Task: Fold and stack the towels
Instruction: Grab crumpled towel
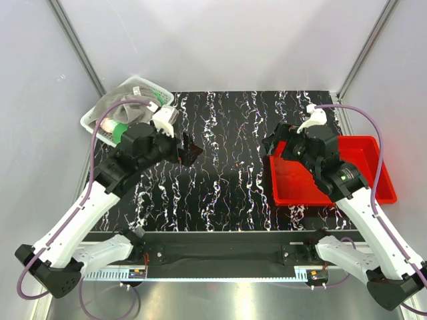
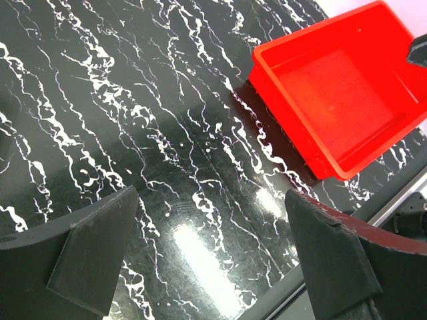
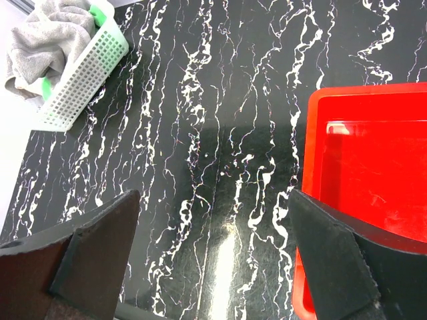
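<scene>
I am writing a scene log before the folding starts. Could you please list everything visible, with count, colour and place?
table: one, black with white veins, under everything
basket: one, white mesh, table's far left corner
towel: at least one, grey, heaped in the basket; others cannot be counted
tray: one, red, table's right side
left end effector: one, dark, open, above table near basket
right end effector: one, dark, open, above tray's left edge

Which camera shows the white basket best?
The right wrist view: nothing covers the white basket, and a grey towel lies heaped inside. In the top view the left arm hides part of it. The left wrist view misses it.
</scene>
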